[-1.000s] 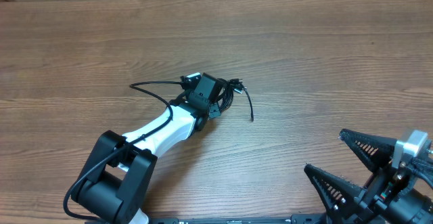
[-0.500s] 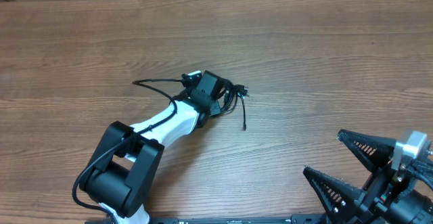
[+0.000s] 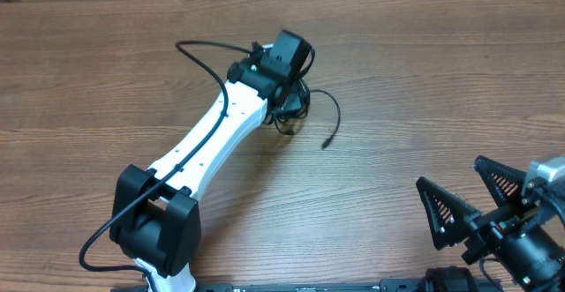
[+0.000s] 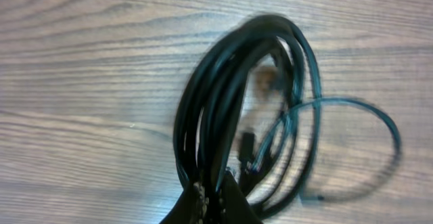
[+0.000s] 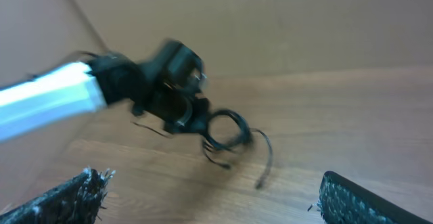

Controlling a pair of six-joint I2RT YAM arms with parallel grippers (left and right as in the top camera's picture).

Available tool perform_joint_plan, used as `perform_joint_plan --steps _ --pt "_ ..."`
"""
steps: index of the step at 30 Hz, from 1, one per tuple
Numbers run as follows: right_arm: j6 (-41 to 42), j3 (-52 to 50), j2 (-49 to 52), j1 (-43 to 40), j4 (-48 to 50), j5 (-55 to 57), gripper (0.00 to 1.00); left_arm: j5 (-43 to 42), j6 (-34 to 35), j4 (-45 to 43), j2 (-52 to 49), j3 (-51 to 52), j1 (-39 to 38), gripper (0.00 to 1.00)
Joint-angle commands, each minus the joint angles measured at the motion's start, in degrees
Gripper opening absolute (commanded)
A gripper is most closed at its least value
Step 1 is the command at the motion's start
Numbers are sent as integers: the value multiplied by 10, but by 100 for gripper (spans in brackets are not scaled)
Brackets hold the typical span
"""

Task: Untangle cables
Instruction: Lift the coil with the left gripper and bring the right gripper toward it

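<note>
The cables (image 3: 298, 105) are thin black cords wound in a small coil, with one loose strand curving right to a plug end (image 3: 326, 142). My left gripper (image 3: 289, 80) is shut on the coil's edge and holds it over the far middle of the table. In the left wrist view the coil (image 4: 226, 95) hangs from the pinched fingertips (image 4: 230, 195), lifted off the wood, with small plugs dangling inside the loop. My right gripper (image 3: 472, 202) stands wide open near the front right, with nothing between its fingers. From the right wrist view the coil (image 5: 226, 130) shows ahead, blurred.
The white left arm (image 3: 207, 142) stretches diagonally across the wooden table (image 3: 441, 80), with its own thicker black wiring (image 3: 203, 49) looping off to the left. A cardboard wall (image 5: 284, 21) stands behind the table.
The left gripper shut on the coil, then carried it up and toward the far side of the table. The loose strand swung out to the right. The right gripper shifted slightly and stays open.
</note>
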State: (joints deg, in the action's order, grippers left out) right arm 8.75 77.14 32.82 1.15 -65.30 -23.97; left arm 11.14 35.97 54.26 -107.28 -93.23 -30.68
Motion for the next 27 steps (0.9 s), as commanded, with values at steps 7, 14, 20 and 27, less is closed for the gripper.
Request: perform_joint_plan --steps 7,14,20,27 --pt "-5 -3 139 -2 -32 24 100 -36 -100 120 37 -138 -2 4" --pt "-5 -3 250 -2 -28 1 100 -154 -199 120 151 -145 -2 4" --pt "-78 -3 306 2 4 -175 100 -259 -335 146 249 -145 -2 4" --pt "-73 -3 316 78 74 -218 100 -346 -415 207 263 -145 -18 4"
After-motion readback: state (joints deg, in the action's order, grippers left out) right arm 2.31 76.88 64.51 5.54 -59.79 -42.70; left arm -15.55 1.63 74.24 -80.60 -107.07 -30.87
